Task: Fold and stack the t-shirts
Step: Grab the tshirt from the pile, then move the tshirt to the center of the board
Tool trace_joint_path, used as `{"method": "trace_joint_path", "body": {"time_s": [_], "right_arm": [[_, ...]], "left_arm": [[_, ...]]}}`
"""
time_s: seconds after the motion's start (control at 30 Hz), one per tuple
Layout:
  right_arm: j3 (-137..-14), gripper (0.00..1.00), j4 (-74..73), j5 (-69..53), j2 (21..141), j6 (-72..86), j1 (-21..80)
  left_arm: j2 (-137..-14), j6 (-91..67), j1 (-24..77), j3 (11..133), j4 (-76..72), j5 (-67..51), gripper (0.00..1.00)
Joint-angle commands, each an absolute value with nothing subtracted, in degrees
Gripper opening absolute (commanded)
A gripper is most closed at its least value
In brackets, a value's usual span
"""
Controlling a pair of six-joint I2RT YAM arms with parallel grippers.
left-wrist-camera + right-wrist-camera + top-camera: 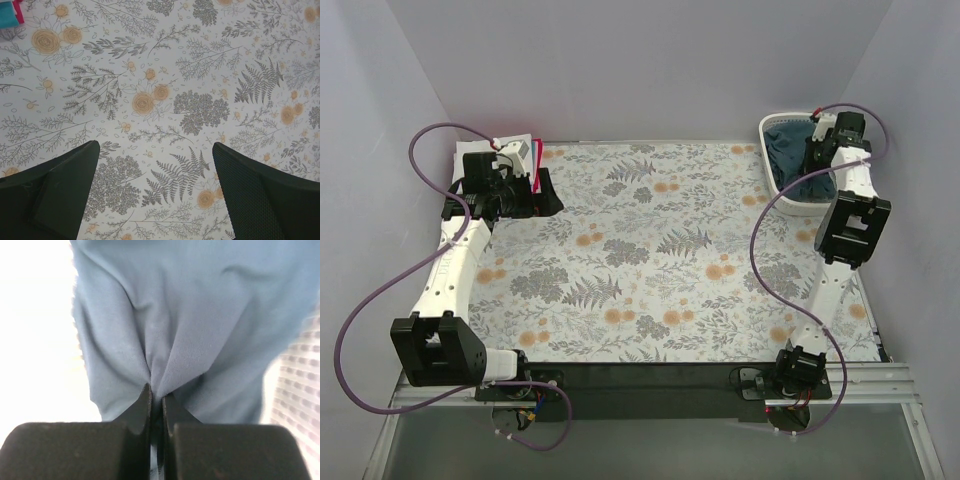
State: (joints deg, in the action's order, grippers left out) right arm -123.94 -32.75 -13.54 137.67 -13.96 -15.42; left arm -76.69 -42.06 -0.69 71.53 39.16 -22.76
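Observation:
A dark slate-blue t-shirt [784,150] lies bunched in the white basket [770,123] at the far right corner. My right gripper [817,152] reaches down into the basket. In the right wrist view its jaws [156,391] are shut on a pinched fold of that blue t-shirt [190,315]. A small stack of folded t-shirts [523,152], white on top with a red edge, sits at the far left. Its teal corner [7,14] shows in the left wrist view. My left gripper [546,190] hovers just beside that stack, open [155,145], with only the tablecloth between its fingers.
A floral tablecloth [650,250] covers the whole table. The basket's mesh wall [300,390] stands close to the right of my right gripper. Purple cables loop beside both arms. Grey walls close in the back and sides.

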Motion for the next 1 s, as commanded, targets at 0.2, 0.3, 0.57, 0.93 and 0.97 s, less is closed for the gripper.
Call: {"method": "trace_joint_path", "body": {"time_s": [0.2,0.3,0.57,0.93,0.97], "right_arm": [[-130.1,0.01,-30.3,-14.9,116.3,-14.9,-15.8],[-130.4,0.01,-29.6,-18.4,111.8,-13.8,-15.8],[-130.6,0.01,-20.5,-31.3,97.6,-7.1,-15.7],[-123.4,0.01,14.1,-39.3,82.5,8.9,-14.9],[-124.3,0.01,15.5,-39.6,82.8,9.8,-14.8]], "left_arm": [[-72.8,-43.3,-0.8,70.4,36.7,-25.0,0.96],[-71.6,-44.0,-0.8,69.7,36.0,-24.9,0.96],[-69.5,-44.8,-0.8,69.9,35.2,-24.0,0.97],[-67.1,-47.4,-0.8,69.9,33.6,-24.3,0.97],[-67.1,-47.4,-0.8,70.0,33.7,-23.9,0.97]]}}
